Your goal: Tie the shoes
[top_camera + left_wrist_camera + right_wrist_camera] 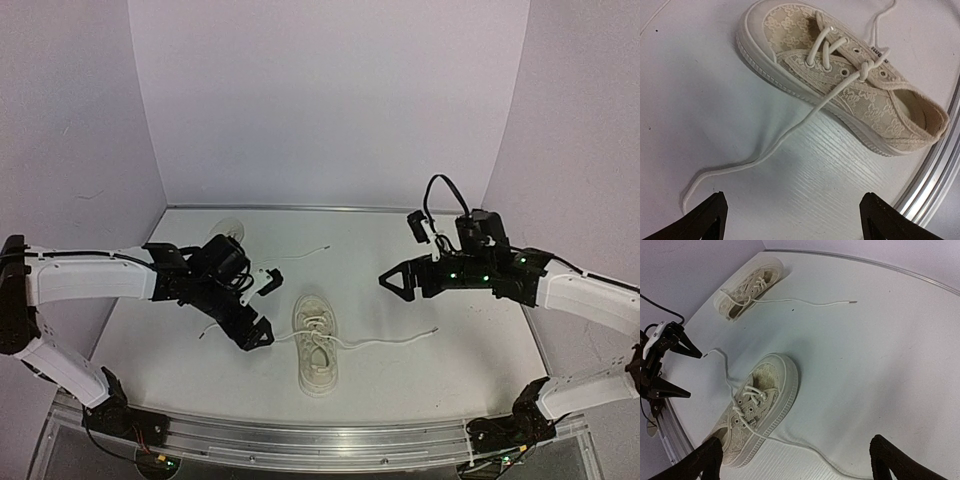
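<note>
One cream shoe (pixel 316 343) lies at the table's middle front, toe away from the arms. Its laces trail loose on both sides, one to the right (pixel 400 340). It also shows in the left wrist view (pixel 840 75) and the right wrist view (pixel 757 410). The second shoe (pixel 225 230) sits at the back left, partly hidden by my left arm, and shows in the right wrist view (pixel 747 287) with a lace (pixel 805 302) stretched out. My left gripper (pixel 262 307) is open and empty, just left of the middle shoe, above its left lace (pixel 765 155). My right gripper (pixel 392 281) is open and empty, raised to the shoe's right.
White walls close in the table (pixel 440 380) at the back and both sides. A metal rail (pixel 320 435) runs along the front edge; it shows at the right in the left wrist view (pixel 940 165).
</note>
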`<state>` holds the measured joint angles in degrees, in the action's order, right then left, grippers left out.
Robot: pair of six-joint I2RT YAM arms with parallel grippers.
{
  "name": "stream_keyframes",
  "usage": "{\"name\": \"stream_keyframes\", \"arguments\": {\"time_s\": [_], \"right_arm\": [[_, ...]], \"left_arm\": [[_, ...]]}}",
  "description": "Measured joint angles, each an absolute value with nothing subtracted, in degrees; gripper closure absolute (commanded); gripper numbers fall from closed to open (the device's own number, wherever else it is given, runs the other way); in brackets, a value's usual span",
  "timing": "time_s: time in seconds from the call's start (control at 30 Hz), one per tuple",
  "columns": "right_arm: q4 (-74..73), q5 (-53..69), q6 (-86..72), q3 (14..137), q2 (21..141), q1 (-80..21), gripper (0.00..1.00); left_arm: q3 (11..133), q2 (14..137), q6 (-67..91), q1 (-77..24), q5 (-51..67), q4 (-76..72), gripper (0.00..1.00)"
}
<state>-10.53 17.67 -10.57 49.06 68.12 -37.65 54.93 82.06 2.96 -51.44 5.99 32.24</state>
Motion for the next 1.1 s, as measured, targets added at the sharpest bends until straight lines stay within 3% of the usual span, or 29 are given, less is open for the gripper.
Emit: {"name": "stream_keyframes", "arguments": {"time_s": [0.27,0.53,0.83,1.1], "right_arm": [[-7.12,23.46,-11.74,47.18,68.9,-37.65,0.02],[-6.25,25.19,-12.85,46.68,68.17,-37.65,0.02],[-5.51,27.81,-13.27,45.81,67.5,-37.65,0.02],[-5.33,27.84,-13.58,45.5,67.51,-37.65,0.02]], "left_arm": [[54.46,82.58,-12.96,-51.44,9.94,30.52,0.16],[56.56,92.03,-24.68,-51.44,11.87,26.37,0.5],[59.37,96.86,-29.3,-51.44,11.85,22.62,0.64],[61.1,98.87,-31.5,-51.44,12.42,21.76,0.67]]}}
